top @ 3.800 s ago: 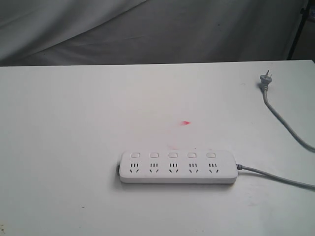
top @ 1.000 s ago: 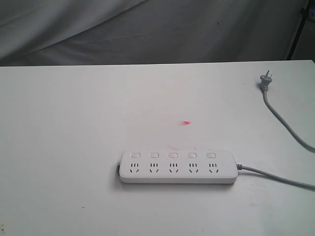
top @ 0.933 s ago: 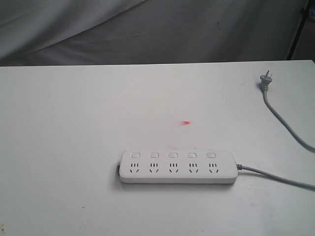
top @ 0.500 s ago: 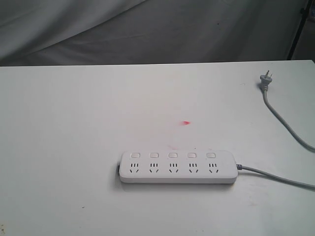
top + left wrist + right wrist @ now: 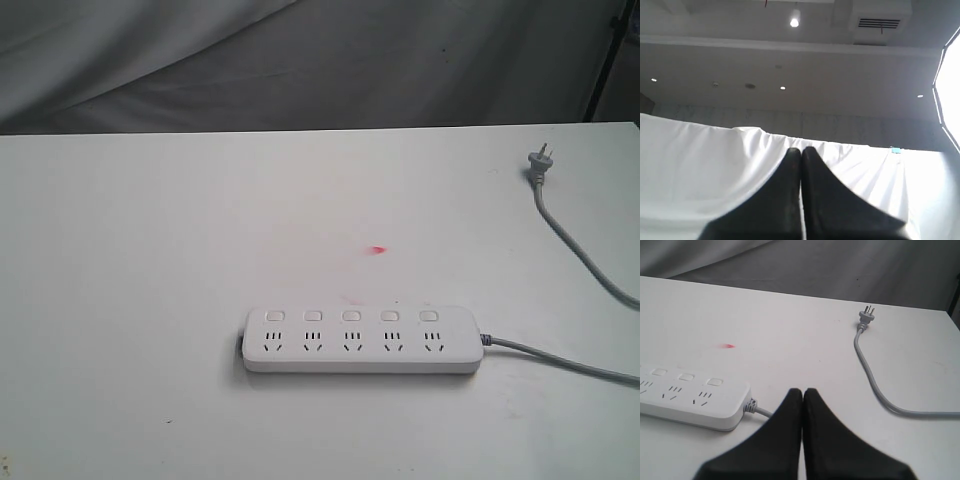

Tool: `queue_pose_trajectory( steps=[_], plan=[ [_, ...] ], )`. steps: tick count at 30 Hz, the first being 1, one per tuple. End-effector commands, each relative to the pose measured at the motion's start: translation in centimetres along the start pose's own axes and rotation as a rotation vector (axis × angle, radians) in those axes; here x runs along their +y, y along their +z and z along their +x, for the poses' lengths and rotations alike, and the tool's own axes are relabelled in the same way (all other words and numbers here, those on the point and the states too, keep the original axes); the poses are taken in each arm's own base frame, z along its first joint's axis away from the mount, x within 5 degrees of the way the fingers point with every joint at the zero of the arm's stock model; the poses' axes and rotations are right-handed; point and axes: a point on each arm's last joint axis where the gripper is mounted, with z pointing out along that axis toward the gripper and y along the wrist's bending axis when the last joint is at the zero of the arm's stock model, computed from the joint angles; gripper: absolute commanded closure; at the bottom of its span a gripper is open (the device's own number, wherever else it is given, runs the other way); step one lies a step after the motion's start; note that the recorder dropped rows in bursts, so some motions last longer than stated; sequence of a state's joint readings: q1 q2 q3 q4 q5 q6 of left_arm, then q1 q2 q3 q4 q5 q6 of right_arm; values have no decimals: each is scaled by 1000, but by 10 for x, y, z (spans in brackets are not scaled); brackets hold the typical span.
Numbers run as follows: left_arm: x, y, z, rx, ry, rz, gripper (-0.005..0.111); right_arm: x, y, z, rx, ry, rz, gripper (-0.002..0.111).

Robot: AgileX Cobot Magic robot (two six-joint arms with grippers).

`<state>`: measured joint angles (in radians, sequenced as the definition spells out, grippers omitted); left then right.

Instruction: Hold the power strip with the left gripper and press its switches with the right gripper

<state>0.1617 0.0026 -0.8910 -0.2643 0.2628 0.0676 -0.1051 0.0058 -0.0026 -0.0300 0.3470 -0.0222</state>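
No text, label, brand or number can be read anywhere here.

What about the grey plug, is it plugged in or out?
Out. The grey plug lies loose on the white table, its prongs bare and touching no socket of the power strip.

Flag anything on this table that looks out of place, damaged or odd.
Only a small red smudge stands out on the white table, a little way off the button side of the power strip. The strip lies flat and looks intact. Its plug lies loose on the table, connected to nothing.
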Motion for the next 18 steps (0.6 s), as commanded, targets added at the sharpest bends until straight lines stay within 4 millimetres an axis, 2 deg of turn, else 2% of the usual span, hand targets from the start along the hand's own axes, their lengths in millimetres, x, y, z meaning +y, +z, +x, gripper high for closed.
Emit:
queue_pose_trajectory(
  steps=[1,11,18],
  plan=[
    [4,2,13,40,11,-26,107,0,0,1,-5,-8,0,108],
    [12,8,45,136,42,-56,107,0,0,1,-5,-8,0,108],
    [23,9,101,298,35,-84,107,0,0,1,-5,-8,0,108]
  ],
)
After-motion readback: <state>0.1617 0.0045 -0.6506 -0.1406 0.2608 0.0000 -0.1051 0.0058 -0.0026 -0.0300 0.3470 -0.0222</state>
